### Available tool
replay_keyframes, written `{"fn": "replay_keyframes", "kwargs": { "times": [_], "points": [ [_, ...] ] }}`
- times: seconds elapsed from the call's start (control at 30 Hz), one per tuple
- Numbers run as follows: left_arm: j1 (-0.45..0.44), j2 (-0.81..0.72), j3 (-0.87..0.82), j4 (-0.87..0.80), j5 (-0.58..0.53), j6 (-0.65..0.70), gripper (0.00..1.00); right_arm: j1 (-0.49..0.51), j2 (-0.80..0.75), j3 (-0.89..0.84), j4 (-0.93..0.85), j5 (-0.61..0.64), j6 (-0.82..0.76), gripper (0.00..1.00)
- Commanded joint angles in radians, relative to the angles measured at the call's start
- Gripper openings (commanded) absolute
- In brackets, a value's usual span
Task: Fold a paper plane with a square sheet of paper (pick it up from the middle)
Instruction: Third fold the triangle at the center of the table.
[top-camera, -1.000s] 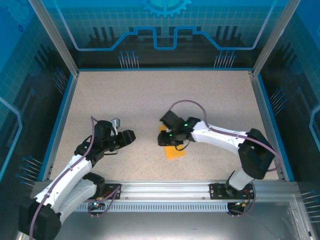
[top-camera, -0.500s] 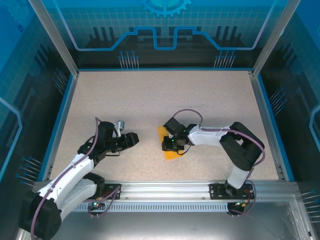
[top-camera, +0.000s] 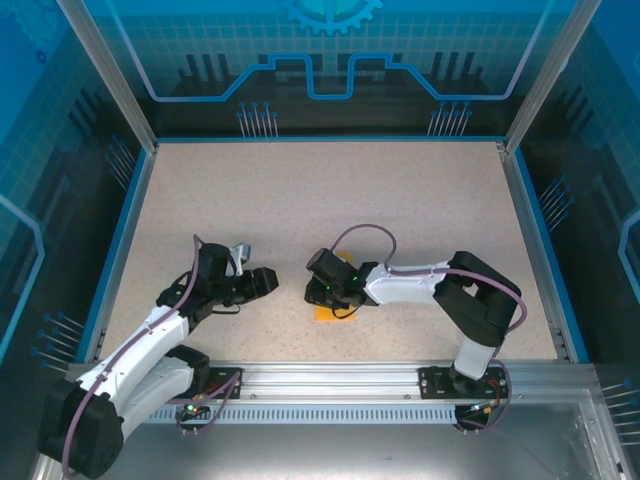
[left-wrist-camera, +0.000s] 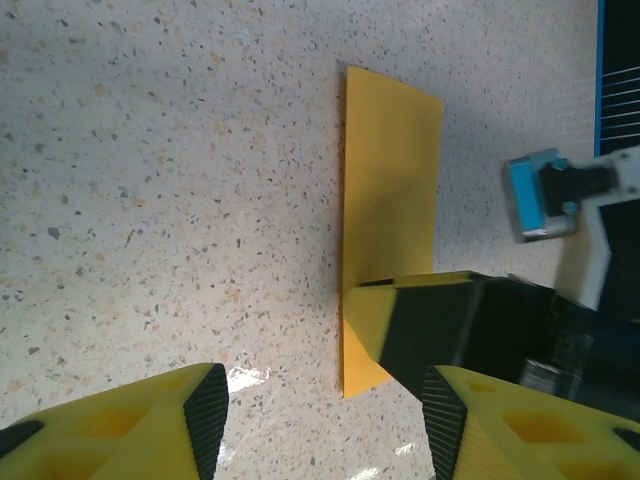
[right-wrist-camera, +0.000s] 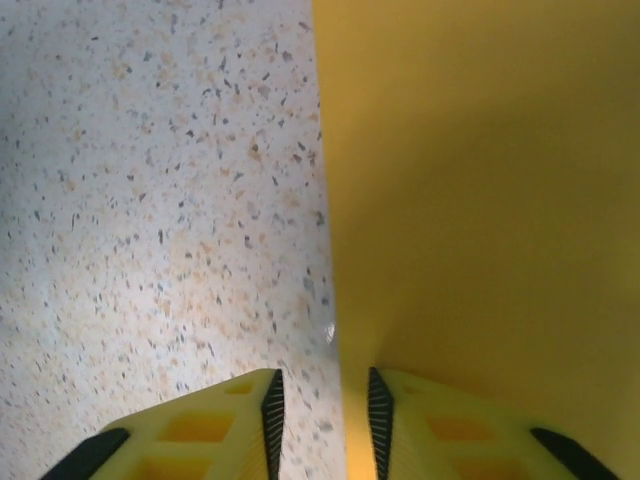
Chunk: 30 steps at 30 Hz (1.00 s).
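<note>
Paper (left-wrist-camera: 390, 190) of an orange-yellow colour was found lying flat on the speckled table (top-camera: 300, 190), in the shape of a narrow rectangle with one long edge sharply defined. In the top view it was placed in the near half of the table, between the two arms. Most of it was covered there by the right pincer (top-camera: 318, 292), and a strip of orange was left showing at its near end.

The right pincer was lowered onto the paper at that near end. In the left wrist view one of its yellow-and-black fingers (left-wrist-camera: 440, 325) was seen laid across the sheet's width, close to a short edge. In the right wrist view its two fingers were held narrowly apart, and the long edge of the paper ran into the gap between them. One finger was set over the bare table and the other over the sheet. The paper was not pinched, since a slit of table and paper was visible between the pads.

The left pincer (top-camera: 262, 283) was held just beside the paper, pointed toward the right pincer and apart from the sheet. Its fingers were about half open, and nothing was held between them.
</note>
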<state>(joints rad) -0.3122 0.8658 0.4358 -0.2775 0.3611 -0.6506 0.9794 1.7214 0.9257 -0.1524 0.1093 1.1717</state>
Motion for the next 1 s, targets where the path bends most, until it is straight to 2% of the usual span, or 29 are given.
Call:
{"fn": "replay_keyframes", "kwargs": {
  "times": [0.0, 0.1, 0.2, 0.3, 0.33, 0.47, 0.63, 0.7, 0.73, 0.77, 0.83, 0.9, 0.97],
  "points": [
    [-0.007, 0.004, 0.015, 0.015, 0.044, 0.012, 0.58, 0.014, -0.145, 0.028, -0.175, 0.175, -0.046, 0.40],
    [-0.007, 0.027, 0.030, 0.026, 0.060, 0.008, 0.58, 0.018, -0.227, 0.048, -0.395, 0.341, -0.056, 0.49],
    [-0.008, 0.051, 0.049, 0.037, 0.059, 0.002, 0.58, 0.025, -0.274, 0.094, -0.602, 0.484, -0.063, 0.64],
    [-0.007, 0.073, 0.080, 0.033, 0.051, 0.012, 0.57, 0.013, -0.326, 0.073, -0.608, 0.525, -0.103, 0.95],
    [-0.007, 0.078, 0.089, 0.028, 0.039, 0.019, 0.58, 0.000, -0.340, 0.061, -0.598, 0.524, -0.114, 0.99],
    [-0.007, 0.091, 0.107, 0.024, -0.006, 0.052, 0.62, -0.067, -0.393, -0.005, -0.505, 0.493, -0.162, 0.99],
    [-0.007, 0.120, 0.129, 0.059, -0.037, 0.075, 0.86, -0.112, -0.505, -0.155, -0.280, 0.520, -0.295, 0.99],
    [-0.007, 0.131, 0.126, 0.097, -0.033, 0.073, 0.94, -0.126, -0.523, -0.168, -0.321, 0.543, -0.258, 0.99],
    [-0.007, 0.134, 0.118, 0.128, -0.031, 0.063, 0.98, -0.161, -0.522, -0.151, -0.409, 0.518, -0.182, 0.99],
    [-0.007, 0.136, 0.105, 0.169, -0.029, 0.055, 0.98, -0.201, -0.523, -0.155, -0.425, 0.455, -0.178, 0.99],
    [-0.007, 0.139, 0.071, 0.257, -0.036, 0.026, 0.99, -0.268, -0.543, -0.226, -0.284, 0.267, -0.267, 0.99],
    [-0.007, 0.148, 0.056, 0.322, -0.027, 0.009, 0.98, -0.310, -0.559, -0.297, -0.161, 0.129, -0.283, 1.00],
    [-0.008, 0.167, 0.066, 0.348, 0.002, 0.006, 0.99, -0.325, -0.569, -0.339, -0.091, 0.063, -0.277, 0.99]
  ]
}}
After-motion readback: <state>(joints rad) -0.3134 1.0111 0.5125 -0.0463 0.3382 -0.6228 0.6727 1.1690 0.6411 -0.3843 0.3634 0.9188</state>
